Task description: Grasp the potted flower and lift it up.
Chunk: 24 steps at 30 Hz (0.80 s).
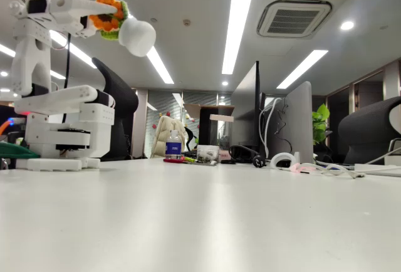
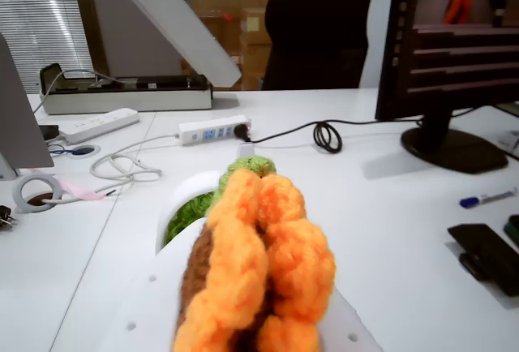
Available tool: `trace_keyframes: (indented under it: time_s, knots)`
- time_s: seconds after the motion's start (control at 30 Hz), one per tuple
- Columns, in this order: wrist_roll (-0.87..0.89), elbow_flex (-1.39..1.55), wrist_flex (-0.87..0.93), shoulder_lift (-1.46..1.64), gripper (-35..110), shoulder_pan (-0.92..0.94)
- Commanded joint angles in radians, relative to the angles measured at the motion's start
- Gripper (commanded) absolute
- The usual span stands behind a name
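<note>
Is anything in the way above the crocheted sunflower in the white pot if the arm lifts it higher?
Nothing visible is. The white gripper holds the crocheted orange sunflower in its round white pot high above the white table, tipped sideways, with only open air and the distant ceiling above.

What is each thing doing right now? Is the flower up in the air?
Flower: held high above the table, tilted sideways, pot pointing right in the fixed view.
End effector: shut on the flower.
Water bottle: upright on the table.
Black chair: empty.
</note>
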Motion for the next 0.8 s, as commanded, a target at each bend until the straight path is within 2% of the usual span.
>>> trace_keyframes:
  time_s: [0.0, 0.77]
  knots:
    - [0.0, -0.012, -0.031, 0.014, 0, 0.005]
    - [0.002, -0.061, -0.018, 0.017, 0, 0.005]
